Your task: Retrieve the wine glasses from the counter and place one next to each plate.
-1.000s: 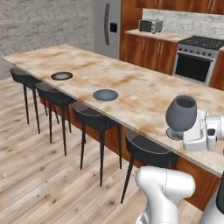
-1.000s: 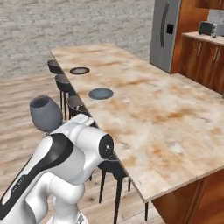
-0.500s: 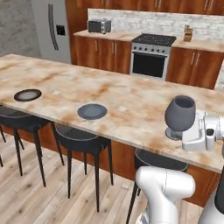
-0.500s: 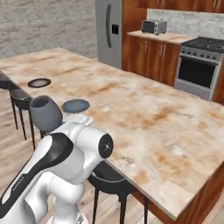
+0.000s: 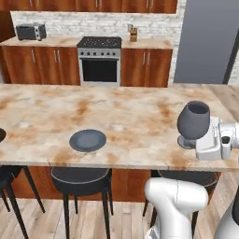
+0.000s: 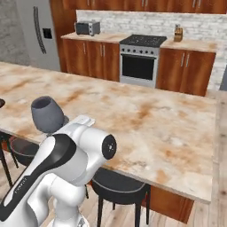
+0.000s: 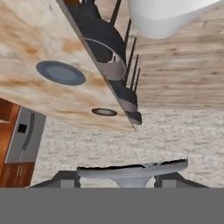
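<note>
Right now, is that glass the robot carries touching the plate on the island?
Apart. The left base view shows the wine glass held up, bare stone between it and the plate.

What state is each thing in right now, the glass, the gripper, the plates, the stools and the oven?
wine glass: upright, held in the gripper, above the island edge
gripper: shut on the glass above its foot
near plate: flat on the island, bare
far plate: flat, bare
stools: tucked under the island
oven: door shut
</note>
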